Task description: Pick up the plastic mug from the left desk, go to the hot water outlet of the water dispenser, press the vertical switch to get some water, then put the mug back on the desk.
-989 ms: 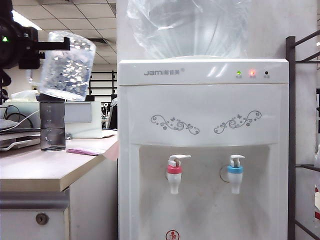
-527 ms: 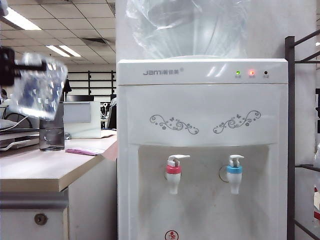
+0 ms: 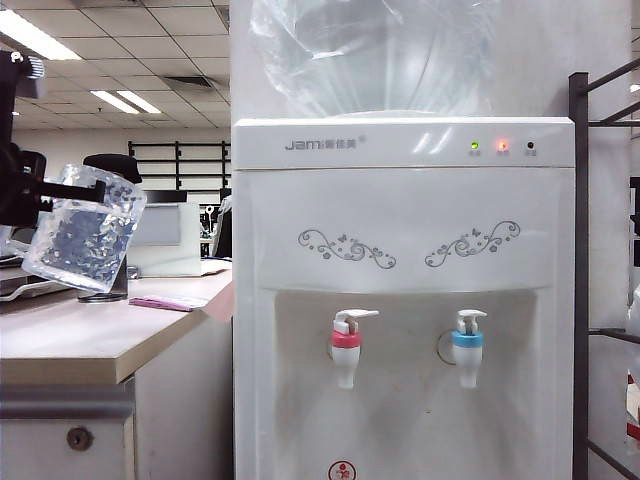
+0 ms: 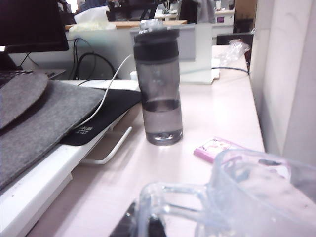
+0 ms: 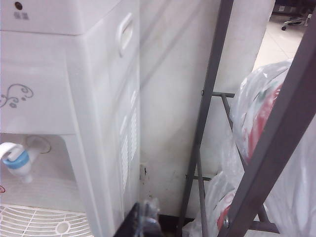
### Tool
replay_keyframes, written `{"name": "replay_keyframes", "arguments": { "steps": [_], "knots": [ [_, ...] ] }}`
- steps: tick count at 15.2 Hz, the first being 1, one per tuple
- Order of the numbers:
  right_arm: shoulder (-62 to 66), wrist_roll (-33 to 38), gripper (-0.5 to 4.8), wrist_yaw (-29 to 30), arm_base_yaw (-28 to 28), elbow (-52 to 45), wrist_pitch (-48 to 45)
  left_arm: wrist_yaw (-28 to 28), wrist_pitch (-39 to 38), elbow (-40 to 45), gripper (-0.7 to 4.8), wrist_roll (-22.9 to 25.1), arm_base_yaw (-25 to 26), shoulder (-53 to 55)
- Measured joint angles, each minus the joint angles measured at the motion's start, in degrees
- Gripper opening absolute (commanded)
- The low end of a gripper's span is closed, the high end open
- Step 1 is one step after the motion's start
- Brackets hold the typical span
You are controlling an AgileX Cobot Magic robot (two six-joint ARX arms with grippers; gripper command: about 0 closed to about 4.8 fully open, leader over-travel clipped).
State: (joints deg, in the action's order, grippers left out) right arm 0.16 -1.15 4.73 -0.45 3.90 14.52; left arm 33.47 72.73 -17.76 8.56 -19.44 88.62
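Holding the plastic mug [image 3: 85, 228] by its handle: left gripper [image 4: 143, 228] pinched on it, mug tilted in the air above the left desk [image 3: 90, 340] surface, well left of the water dispenser [image 3: 405, 290]. Mug body sits just beyond the gripper on the dispenser side, rim visible in the left wrist view. Smoky-grey bottle [image 4: 159, 84] stands upright on the surface behind the mug, a pink packet [image 4: 217, 147] beside it. Hot water outlet [image 3: 346, 350] with its vertical switch [image 3: 355, 319] untouched, blue-collared tap [image 3: 467, 347] to its right. Right gripper [image 5: 143, 222] pressed together, holding nothing, low beside the dispenser's side panel near a metal rack [image 5: 212, 98].
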Motion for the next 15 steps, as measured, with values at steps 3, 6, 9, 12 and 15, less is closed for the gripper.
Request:
{"name": "replay_keyframes", "arguments": {
  "steps": [3,6,9,12,15],
  "knots": [
    [0.0,0.0,-0.05,0.0,0.0,0.0,0.0,0.0,0.4,-0.3,-0.06,0.0,0.0,0.1],
    [0.0,0.0,-0.05,0.0,0.0,0.0,0.0,0.0,1.1,-0.3,-0.06,0.0,0.0,0.1],
    [0.0,0.0,-0.05,0.0,0.0,0.0,0.0,-2.4,1.5,-0.3,-0.06,-3.2,0.9,0.1],
    [0.0,0.0,-0.05,0.0,0.0,0.0,0.0,-2.6,4.8,-0.3,-0.06,-5.6,0.9,0.1],
    [0.0,0.0,-0.05,0.0,0.0,0.0,0.0,-2.6,4.6,-0.3,-0.06,-7.1,0.9,0.1]
  ]
}}
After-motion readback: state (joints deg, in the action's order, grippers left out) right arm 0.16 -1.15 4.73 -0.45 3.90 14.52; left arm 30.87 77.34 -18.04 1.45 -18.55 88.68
